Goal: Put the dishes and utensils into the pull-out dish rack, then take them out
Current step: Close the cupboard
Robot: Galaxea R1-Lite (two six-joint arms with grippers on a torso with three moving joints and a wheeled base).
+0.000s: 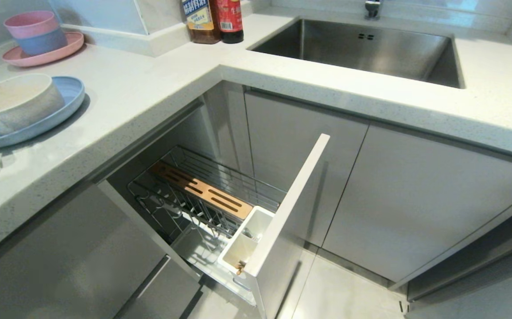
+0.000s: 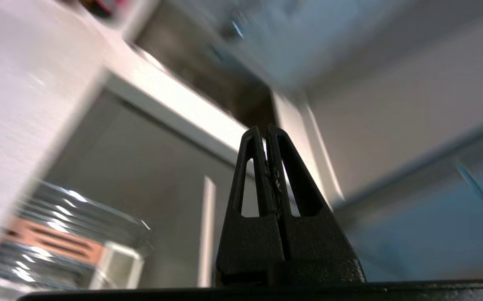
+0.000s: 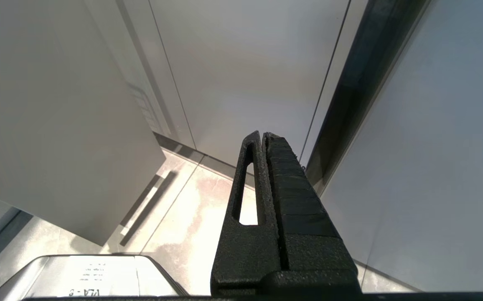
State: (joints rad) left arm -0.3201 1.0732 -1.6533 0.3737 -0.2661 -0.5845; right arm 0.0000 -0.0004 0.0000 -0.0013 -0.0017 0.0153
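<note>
nearest the robot, low by the floor, the right gripper [image 3: 263, 134] hangs parked beside the grey cabinet fronts, its fingers pressed together with nothing between them. the left gripper [image 2: 265, 129] is likewise closed tight and empty — its blurred wrist view takes in the pull-out dish rack from the side, and neither arm shows in the head view.

the pull-out dish rack [image 1: 203, 195] stands drawn out of the corner cabinet, its narrow white door front [image 1: 289, 204] nearest. just behind the door sits the white cutlery holder [image 1: 245, 241], with a light wooden tip poking up at its near edge; what else lies inside i cannot tell. past it the wooden knife block [image 1: 200, 189] runs along the chrome wire basket, whose plate prongs stand bare.

farther off, on the countertop [image 1: 149, 88] to the left, the cream-white bowl [image 1: 14, 102] rests on the pale blue plate [image 1: 67, 95]. beyond them — stacked pink and blue bowls [image 1: 36, 32] on a pink plate [image 1: 43, 52], two bottles [image 1: 214, 20] and the sink [image 1: 358, 48].
</note>
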